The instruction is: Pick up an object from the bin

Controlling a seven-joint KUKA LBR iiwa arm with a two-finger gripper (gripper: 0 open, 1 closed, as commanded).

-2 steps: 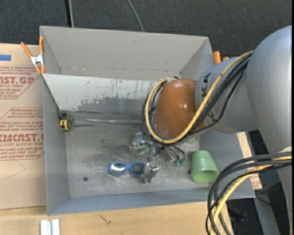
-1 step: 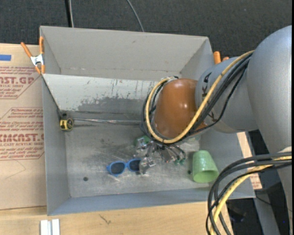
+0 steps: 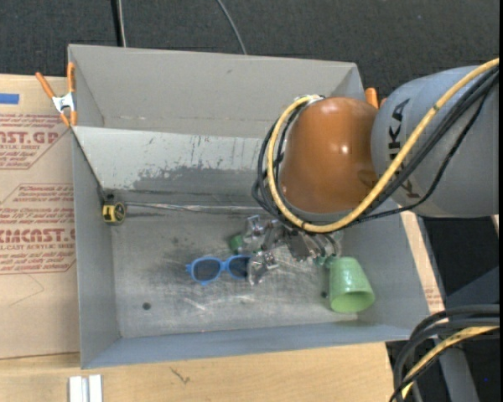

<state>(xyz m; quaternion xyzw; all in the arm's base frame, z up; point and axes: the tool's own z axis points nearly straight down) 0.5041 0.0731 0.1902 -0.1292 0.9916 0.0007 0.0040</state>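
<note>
My gripper point(image 3: 264, 248) hangs low over the middle of the bin floor, under the arm's orange dome. Blue sunglasses point(image 3: 218, 268) lie flat on the floor, and their right end reaches up to the gripper. A small green piece point(image 3: 235, 242) sits just left of the gripper. To the right, close beside the gripper, a light green cup point(image 3: 349, 286) lies on its side.
A yellow tape measure point(image 3: 112, 213) rests in the bin's left corner. The arm and its cables cover the right back part of the bin.
</note>
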